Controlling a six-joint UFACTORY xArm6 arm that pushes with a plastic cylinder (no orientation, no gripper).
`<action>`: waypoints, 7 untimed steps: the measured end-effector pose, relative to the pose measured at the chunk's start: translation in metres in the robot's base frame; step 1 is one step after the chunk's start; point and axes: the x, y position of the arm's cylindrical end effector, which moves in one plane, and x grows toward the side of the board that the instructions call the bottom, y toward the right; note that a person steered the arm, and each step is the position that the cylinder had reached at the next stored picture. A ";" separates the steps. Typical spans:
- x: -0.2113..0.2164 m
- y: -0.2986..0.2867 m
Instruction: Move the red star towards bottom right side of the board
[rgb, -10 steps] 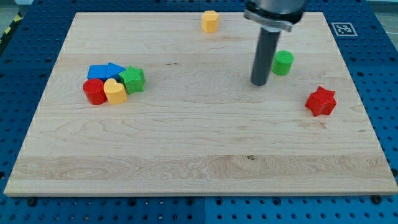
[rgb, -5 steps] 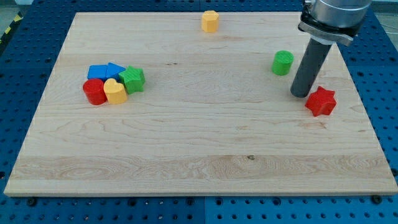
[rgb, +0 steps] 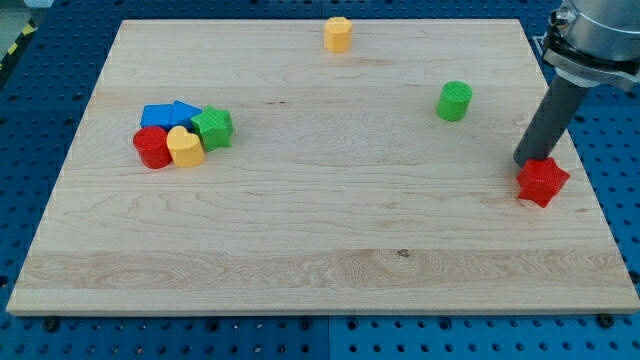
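The red star (rgb: 543, 182) lies near the right edge of the wooden board (rgb: 320, 260), a little below mid-height. My tip (rgb: 529, 163) stands just above and to the left of the star, touching or almost touching its upper left point. The dark rod rises from there to the view's top right corner.
A green cylinder (rgb: 454, 101) sits up and left of my tip. A yellow block (rgb: 338, 33) is near the top edge. At the left is a cluster: blue blocks (rgb: 167, 114), a green block (rgb: 213, 128), a red block (rgb: 152, 148) and a yellow block (rgb: 185, 146).
My tip has moved from left of the green cylinder rightward and down to the red star. The star has shifted right and slightly down, towards the board's right edge.
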 end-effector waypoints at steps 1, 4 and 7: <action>0.002 0.008; 0.036 0.008; 0.047 -0.005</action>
